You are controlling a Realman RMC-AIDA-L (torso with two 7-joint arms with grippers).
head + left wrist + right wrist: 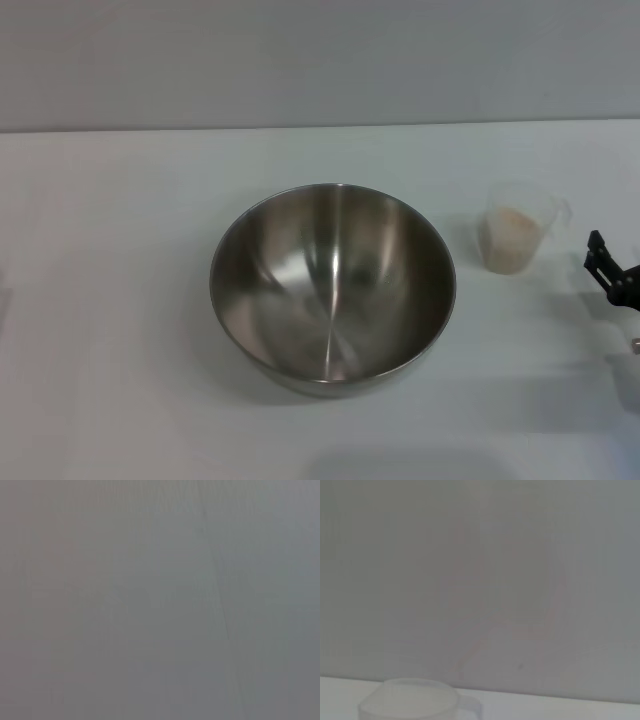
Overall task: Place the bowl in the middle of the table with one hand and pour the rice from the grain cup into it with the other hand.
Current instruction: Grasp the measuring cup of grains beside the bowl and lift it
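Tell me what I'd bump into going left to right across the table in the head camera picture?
Bowl → grain cup with rice in it → right gripper at the picture's right edge, all on the table.

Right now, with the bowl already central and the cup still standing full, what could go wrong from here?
1. The grain cup is small, clear and light; the right gripper, coming in from the table's right edge, might nudge it over and spill the rice before grasping it.
2. The bowl stands loose on its rounded base, with no left gripper in view to steady it; a knock during pouring could shift it.
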